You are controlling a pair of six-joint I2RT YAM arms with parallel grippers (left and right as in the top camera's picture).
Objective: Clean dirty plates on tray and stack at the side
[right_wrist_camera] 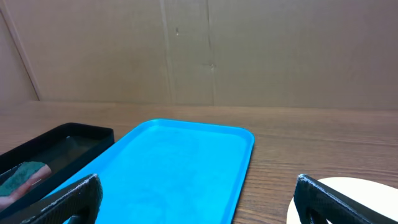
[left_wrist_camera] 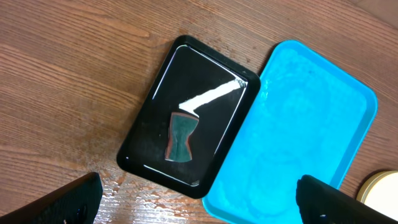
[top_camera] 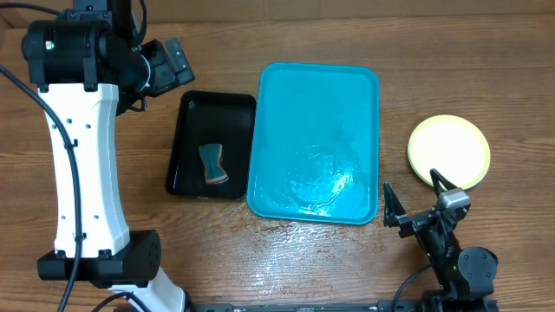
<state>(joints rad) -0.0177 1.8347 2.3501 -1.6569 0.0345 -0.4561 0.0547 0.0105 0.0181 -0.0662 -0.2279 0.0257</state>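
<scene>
The turquoise tray [top_camera: 316, 113] lies in the middle of the table with nothing on it and wet streaks on its floor. It also shows in the left wrist view [left_wrist_camera: 311, 124] and the right wrist view [right_wrist_camera: 174, 168]. A pale yellow plate [top_camera: 448, 152] lies on the table to the right of the tray; anything under it is hidden. Its edge shows in the right wrist view [right_wrist_camera: 357, 199] and the left wrist view [left_wrist_camera: 382, 190]. My right gripper [top_camera: 408, 180] is open and empty, raised between tray and plate. My left gripper [top_camera: 169, 68] is open and empty, raised high above the far left.
A black tray [top_camera: 212, 113] lies left of the turquoise tray and holds a green sponge [top_camera: 213, 165], also seen in the left wrist view [left_wrist_camera: 181, 137]. The wood by the trays' front edges is wet [left_wrist_camera: 143, 193]. A cardboard wall [right_wrist_camera: 205, 50] stands behind the table.
</scene>
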